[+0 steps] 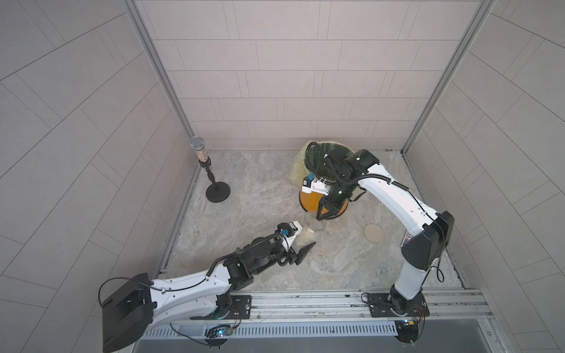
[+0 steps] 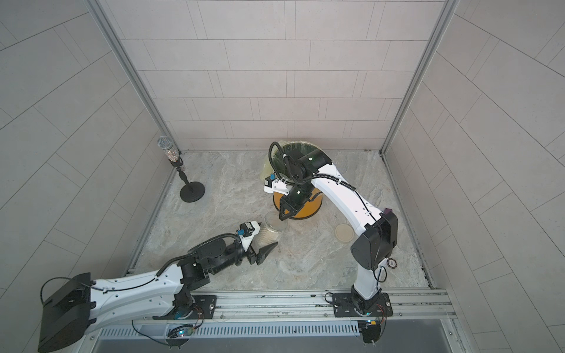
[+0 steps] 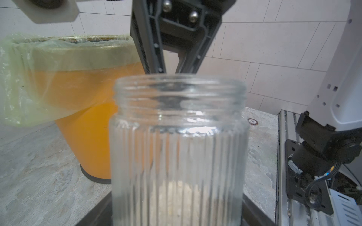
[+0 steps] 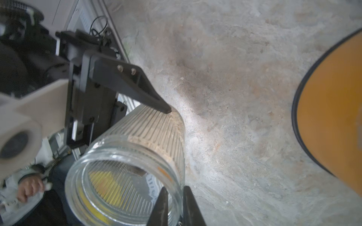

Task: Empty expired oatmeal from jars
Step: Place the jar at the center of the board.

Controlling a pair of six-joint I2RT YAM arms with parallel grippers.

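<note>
My R gripper (image 4: 174, 195) is pinched shut on the jar (image 4: 137, 140) rim, and my L gripper (image 1: 306, 240) is clamped round its body, near the bin (image 3: 88, 137). Lid (image 1: 373, 233) is off; oatmeal (image 4: 154, 125) is inside, pour not yet done.

One glass jar (image 1: 312, 232), one loose lid (image 1: 373, 233), one orange bin (image 1: 308, 201), one microphone (image 1: 198, 145) on a stand, one small chip (image 2: 393, 262).

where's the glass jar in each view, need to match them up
Top view: jar at centre, just below the orange bin.
Top view: jar at centre, slightly left.
Left wrist: jar fills the lower middle.
Right wrist: jar lower left, mouth toward the camera.
Shared landmark: orange bin, in all four.
</note>
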